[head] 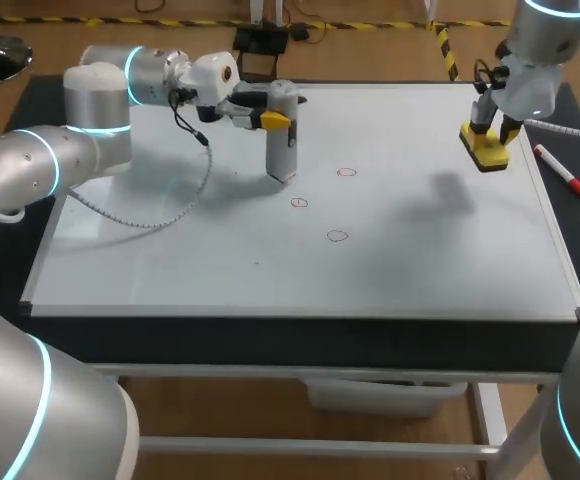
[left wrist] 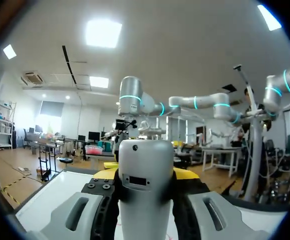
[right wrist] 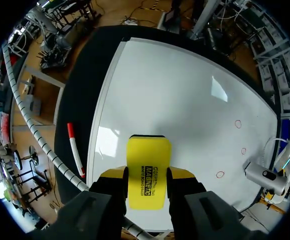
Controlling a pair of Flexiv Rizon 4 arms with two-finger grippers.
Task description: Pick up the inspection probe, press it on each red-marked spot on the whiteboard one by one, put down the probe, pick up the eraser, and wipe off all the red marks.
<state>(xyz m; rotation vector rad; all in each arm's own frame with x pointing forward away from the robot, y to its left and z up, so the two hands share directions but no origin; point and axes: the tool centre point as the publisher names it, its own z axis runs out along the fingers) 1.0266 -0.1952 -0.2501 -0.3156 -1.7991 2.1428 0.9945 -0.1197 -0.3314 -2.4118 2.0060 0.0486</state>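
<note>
Three red marks [head: 337,236] sit mid-frame on the whiteboard [head: 170,270]. The inspection probe [head: 281,150], clamped upright near its top by the left gripper [head: 276,119], stands just left of them, so a hard press may tilt it or miss a ring. Upper right, the right gripper [head: 488,135] pinches the eraser [head: 484,152]; if it drops early, it could wipe marks not yet probed.

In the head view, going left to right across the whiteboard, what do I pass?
inspection probe → red marks → eraser → red marker, which lies just off the board's right edge.
</note>
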